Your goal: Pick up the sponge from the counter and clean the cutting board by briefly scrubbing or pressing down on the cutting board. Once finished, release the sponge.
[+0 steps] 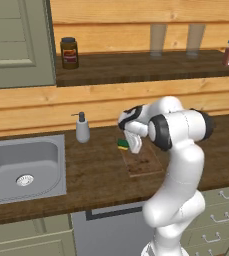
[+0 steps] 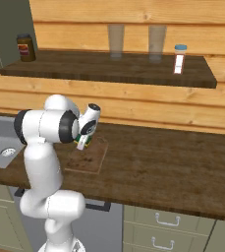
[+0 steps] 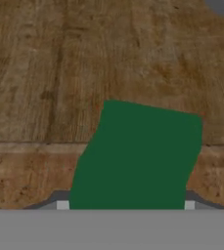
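A: Your claw (image 1: 134, 145) — what's it doing?

B: You've got it pinching the sponge (image 1: 122, 144), green face toward the hand camera; it sits at the far left corner of the cutting board (image 1: 145, 164).

A: And beyond the cutting board?

B: Your counter (image 1: 96, 172) carries it; the soap bottle (image 1: 82, 128) stands farther left, the sink (image 1: 23, 167) left again.

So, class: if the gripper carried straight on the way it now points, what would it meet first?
The cutting board: the sponge is already held between the fingers, at the cutting board's far edge.
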Available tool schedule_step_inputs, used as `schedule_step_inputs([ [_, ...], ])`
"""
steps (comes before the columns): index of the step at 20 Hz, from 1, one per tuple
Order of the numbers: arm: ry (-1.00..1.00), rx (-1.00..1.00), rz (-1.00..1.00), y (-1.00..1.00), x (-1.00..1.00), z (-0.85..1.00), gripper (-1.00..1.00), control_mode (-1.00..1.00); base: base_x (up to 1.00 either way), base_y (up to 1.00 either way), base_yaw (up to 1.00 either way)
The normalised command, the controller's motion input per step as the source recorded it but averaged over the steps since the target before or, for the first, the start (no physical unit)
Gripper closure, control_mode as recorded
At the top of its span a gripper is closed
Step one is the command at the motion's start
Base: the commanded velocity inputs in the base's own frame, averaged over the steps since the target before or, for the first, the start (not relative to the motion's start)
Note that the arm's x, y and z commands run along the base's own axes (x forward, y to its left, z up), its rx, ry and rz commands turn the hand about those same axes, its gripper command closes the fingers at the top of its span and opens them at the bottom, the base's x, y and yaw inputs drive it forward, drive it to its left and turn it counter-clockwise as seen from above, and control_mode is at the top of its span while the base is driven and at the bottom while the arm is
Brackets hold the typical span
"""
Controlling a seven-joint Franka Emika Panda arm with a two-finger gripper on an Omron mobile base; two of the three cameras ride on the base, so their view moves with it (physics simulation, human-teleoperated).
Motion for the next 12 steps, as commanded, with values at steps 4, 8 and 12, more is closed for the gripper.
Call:
schedule_step_inputs([
  [4,0.0,0.0,0.0,0.0,0.84,0.0,1.0,-1.0,0.0,0.0,0.0],
  [8,0.0,0.0,0.0,0.0,0.72,-0.18,1.0,-1.0,0.0,0.0,0.0],
  [12,0.0,0.0,0.0,0.0,0.38,-0.44,1.0,-1.0,0.0,0.0,0.0],
])
